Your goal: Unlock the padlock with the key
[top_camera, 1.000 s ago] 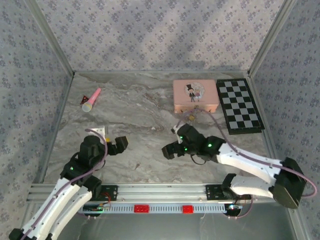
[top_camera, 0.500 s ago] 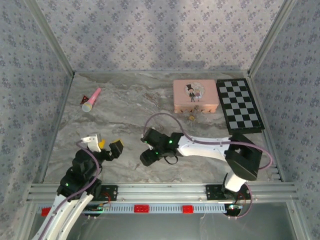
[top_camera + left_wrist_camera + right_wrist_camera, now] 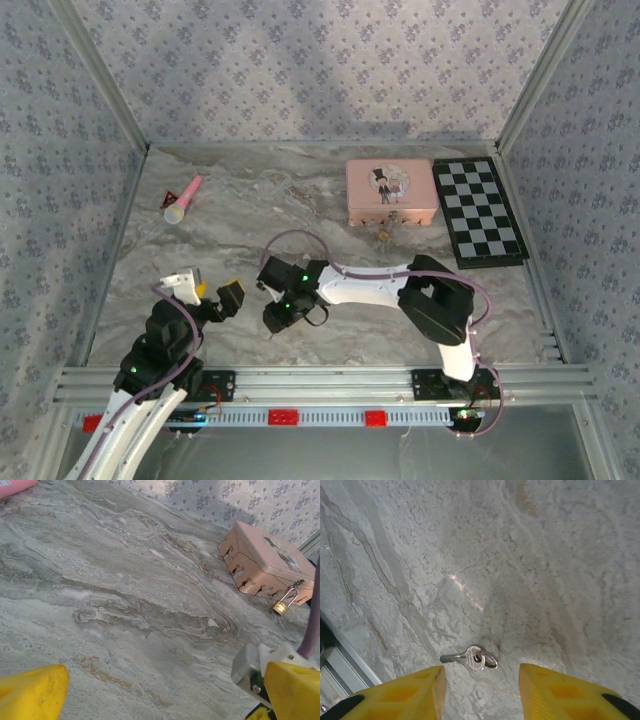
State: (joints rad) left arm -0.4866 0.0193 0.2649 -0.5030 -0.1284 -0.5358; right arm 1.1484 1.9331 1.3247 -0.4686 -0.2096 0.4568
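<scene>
The right hand hangs low over the marble worktop, its two yellow fingers spread apart and gripping nothing. The key, a small silver one with a ring through its head, lies flat on the worktop just ahead of the fingertips. It is roughly in line with the gap between them and touches neither. From above, this hand sits over the near middle of the worktop, its arm reaching across from the right. The left hand is just beside it to the left, its fingers also apart and empty. The padlock, brass with a silver shackle, sits well apart from both hands, close against the near side of the pink tin. A chessboard lies just right of the tin, and a toy microphone lies at the far left
</scene>
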